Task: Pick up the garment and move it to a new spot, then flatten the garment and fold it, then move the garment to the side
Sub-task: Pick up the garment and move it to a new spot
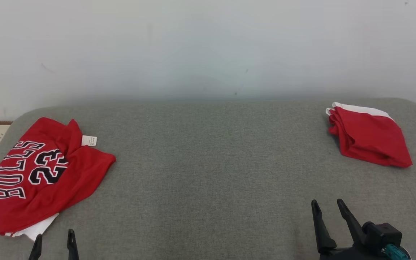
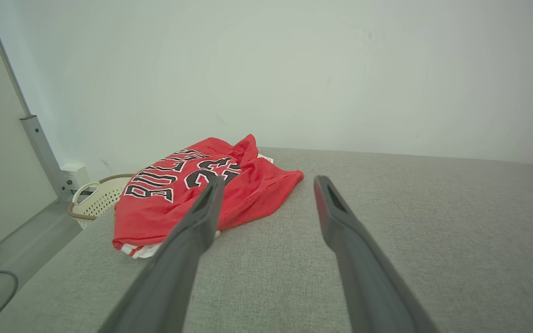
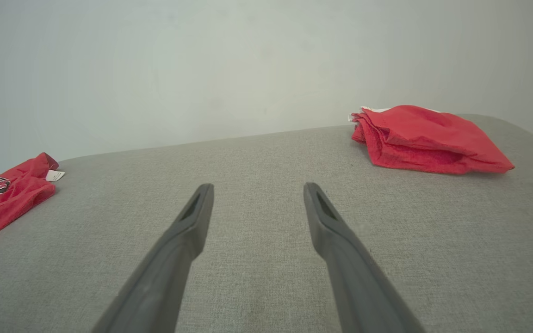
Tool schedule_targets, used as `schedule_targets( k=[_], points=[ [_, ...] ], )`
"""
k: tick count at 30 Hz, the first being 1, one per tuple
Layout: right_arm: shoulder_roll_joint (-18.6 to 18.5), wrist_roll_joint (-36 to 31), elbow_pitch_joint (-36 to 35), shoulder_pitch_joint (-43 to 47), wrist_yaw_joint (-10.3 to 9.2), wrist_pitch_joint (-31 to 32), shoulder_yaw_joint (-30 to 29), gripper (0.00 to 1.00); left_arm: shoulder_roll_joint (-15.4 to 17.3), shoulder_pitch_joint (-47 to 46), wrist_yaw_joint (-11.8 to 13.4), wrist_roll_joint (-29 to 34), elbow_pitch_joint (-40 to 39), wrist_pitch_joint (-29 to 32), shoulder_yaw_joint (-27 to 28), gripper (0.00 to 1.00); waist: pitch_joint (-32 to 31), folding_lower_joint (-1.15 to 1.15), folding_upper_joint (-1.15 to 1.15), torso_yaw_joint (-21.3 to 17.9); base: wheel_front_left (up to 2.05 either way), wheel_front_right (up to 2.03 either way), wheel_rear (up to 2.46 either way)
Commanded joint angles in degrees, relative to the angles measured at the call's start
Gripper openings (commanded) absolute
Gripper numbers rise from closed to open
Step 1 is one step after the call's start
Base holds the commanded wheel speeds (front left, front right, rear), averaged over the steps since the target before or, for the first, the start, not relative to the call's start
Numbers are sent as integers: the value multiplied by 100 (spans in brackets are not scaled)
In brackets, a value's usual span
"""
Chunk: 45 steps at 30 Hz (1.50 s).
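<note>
The crumpled red jersey (image 1: 45, 173), lettered BULLS 23 with a white tag showing, lies at the grey cushion's (image 1: 211, 162) left end. The left gripper (image 1: 55, 234) and right gripper (image 1: 327, 203) gape wide and empty over the cushion's near edge.

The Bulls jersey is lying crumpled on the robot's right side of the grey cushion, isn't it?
Not quite. The Bulls jersey lies crumpled on the robot's left side of the grey cushion, near the left gripper, as the head view shows.
</note>
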Motion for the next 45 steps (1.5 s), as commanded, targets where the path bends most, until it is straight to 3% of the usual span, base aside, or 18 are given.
schedule_targets(
  k=[1, 26, 45],
  points=[
    [-3, 24, 20, 43, -1, -52, 13, 100, 33, 37, 30, -15, 0, -19, 5, 100, -21, 0, 0, 193, 0, 0, 0],
    [-73, 113, 350, -179, -1, -228, 347, 100, 214, 134, 162, -72, -77, 149, 42, 100, -74, 0, 0, 2064, 0, 0, 0],
    [-113, 197, 511, -178, -1, -345, 500, 100, 314, 313, 223, -124, -187, 209, 59, 100, -204, 0, 0, 2380, 0, 0, 0]
  ],
)
